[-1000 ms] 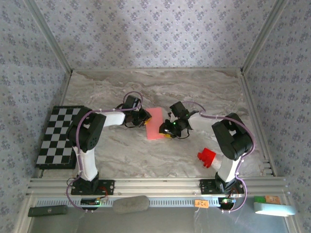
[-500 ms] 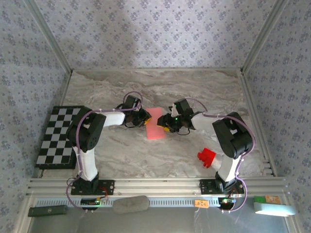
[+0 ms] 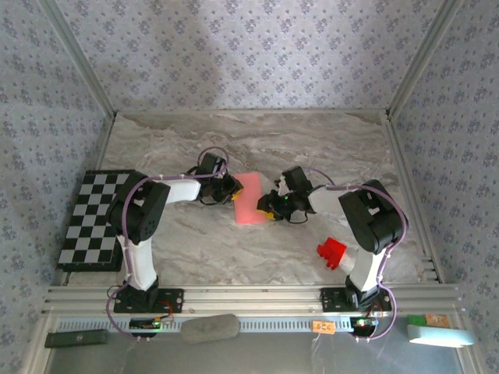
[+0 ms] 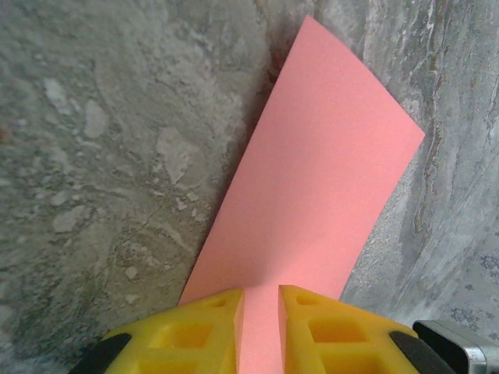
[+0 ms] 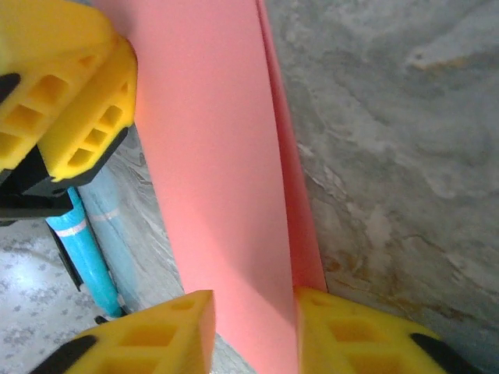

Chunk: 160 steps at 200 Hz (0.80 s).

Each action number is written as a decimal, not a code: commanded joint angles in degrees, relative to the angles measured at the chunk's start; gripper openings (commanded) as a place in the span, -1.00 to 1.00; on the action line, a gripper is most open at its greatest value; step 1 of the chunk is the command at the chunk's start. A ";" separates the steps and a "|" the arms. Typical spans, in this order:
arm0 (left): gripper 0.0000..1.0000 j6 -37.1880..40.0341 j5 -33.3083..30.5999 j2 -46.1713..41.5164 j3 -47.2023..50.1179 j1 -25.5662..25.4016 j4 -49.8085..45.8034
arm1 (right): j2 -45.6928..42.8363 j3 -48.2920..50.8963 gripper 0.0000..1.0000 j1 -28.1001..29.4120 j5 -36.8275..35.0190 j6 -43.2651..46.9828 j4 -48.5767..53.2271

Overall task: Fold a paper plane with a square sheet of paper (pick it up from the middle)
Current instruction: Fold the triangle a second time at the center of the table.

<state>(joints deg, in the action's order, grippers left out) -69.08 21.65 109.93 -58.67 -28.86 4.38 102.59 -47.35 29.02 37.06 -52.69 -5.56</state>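
Note:
The square sheet of paper [image 3: 249, 201], salmon pink, lies mid-table folded over into a narrow strip. The paper plane is out of view. My left gripper [image 3: 232, 191] sits over the strip's left edge. In the left wrist view its yellow fingertips [image 4: 261, 300] stand a narrow gap apart, with the sheet [image 4: 312, 171] face-on beneath them. My right gripper [image 3: 267, 209] is at the strip's right edge. In the right wrist view it [image 5: 253, 304] is open, and the raised upper layer [image 5: 210, 156] runs between its fingers. The lower layer [image 5: 300, 226] peeks out by the right finger.
A small red block [image 3: 331, 252] stands near the right arm's base. A black-and-white chequered board [image 3: 92, 218] lies at the table's left edge. Patterned walls enclose the marble table [image 3: 257, 140]. The left gripper's yellow fingers [image 5: 62, 93] show at the strip's far side.
The right gripper shifted a little along the sheet's right edge and back, its jaws widening then narrowing. The left gripper and the sheet stayed put.

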 commanded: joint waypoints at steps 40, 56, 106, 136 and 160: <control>-0.61 0.35 -1.17 2.40 0.52 0.11 -4.69 | -2.11 2.09 -0.57 -0.01 -0.74 -3.20 -0.11; -0.61 0.32 -1.17 2.31 0.48 0.04 -4.65 | -2.39 2.09 -0.58 -0.02 -0.91 -3.21 0.23; -0.60 0.48 0.18 1.65 0.40 0.04 -2.88 | -3.71 2.34 -0.80 -0.14 -2.16 -2.64 2.35; -0.49 2.32 3.35 -1.18 -0.59 0.17 1.20 | -3.76 0.81 -0.94 -0.28 -2.68 -0.72 6.66; -0.33 6.30 3.88 -3.85 -1.58 0.48 0.54 | -4.34 -1.13 -0.96 -0.69 -4.00 3.14 14.04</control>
<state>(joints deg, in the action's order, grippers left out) -67.20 24.10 109.62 -58.72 -28.86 5.63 100.12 -46.41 28.95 34.89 -53.67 -0.86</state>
